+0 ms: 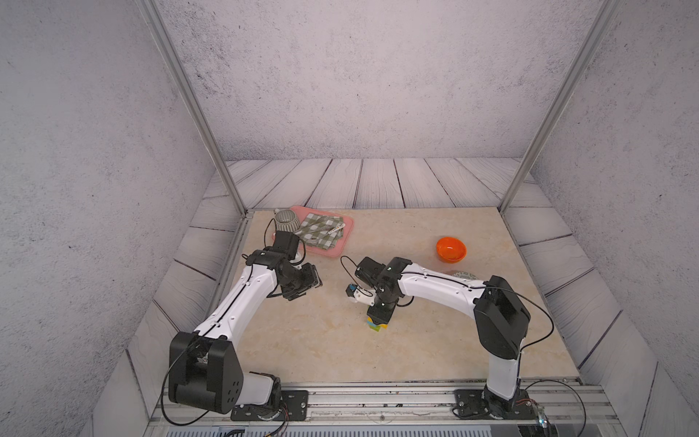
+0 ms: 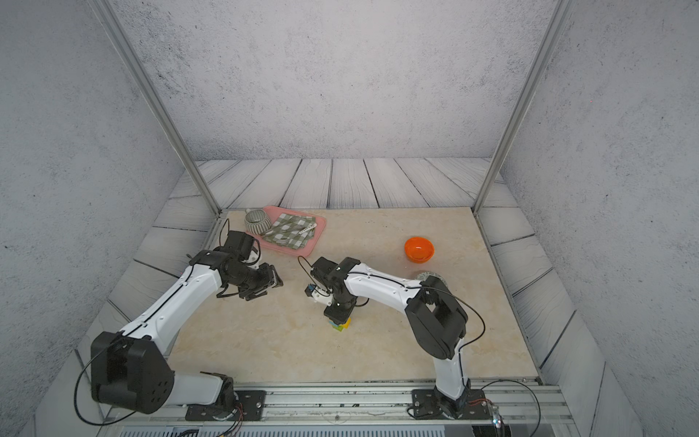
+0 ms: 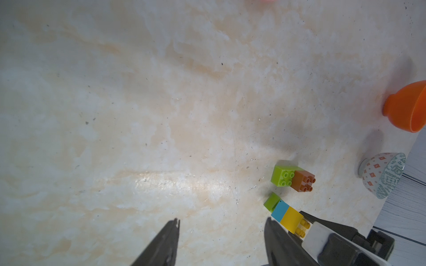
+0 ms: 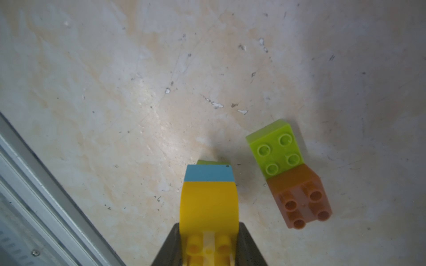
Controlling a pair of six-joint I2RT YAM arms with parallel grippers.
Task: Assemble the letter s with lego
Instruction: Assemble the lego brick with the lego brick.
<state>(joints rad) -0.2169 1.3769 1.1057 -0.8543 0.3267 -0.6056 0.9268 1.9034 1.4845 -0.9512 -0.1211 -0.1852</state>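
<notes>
In both top views the right tool [image 1: 379, 317] points down at the middle of the counter [image 1: 302, 348], closed on a short stack of bricks [image 1: 378, 326] that shows yellow, blue and green just beneath it. The left tool [image 1: 307, 284] hangs well apart from it, above bare counter near a pink tray [image 1: 346, 236]. An orange bowl [image 1: 451, 249] stands farther back. In the left wrist view the left tool's fingers [image 3: 169, 237] stand apart with nothing between them. Beyond them the right tool holds the yellow brick [image 3: 291, 218], with the blue brick [image 3: 280, 210] and a small green brick [image 3: 271, 202] joined in a row to it. Just beside these, on the counter, the brown brick [image 3: 303, 180] sits on one end of the long lime-green brick [image 3: 283, 175]. A patterned bowl [image 3: 380, 175] stands near the counter's edge. In the right wrist view the dark jaws clamp the yellow brick's sides. Whether the green end touches the counter cannot be told.
</notes>
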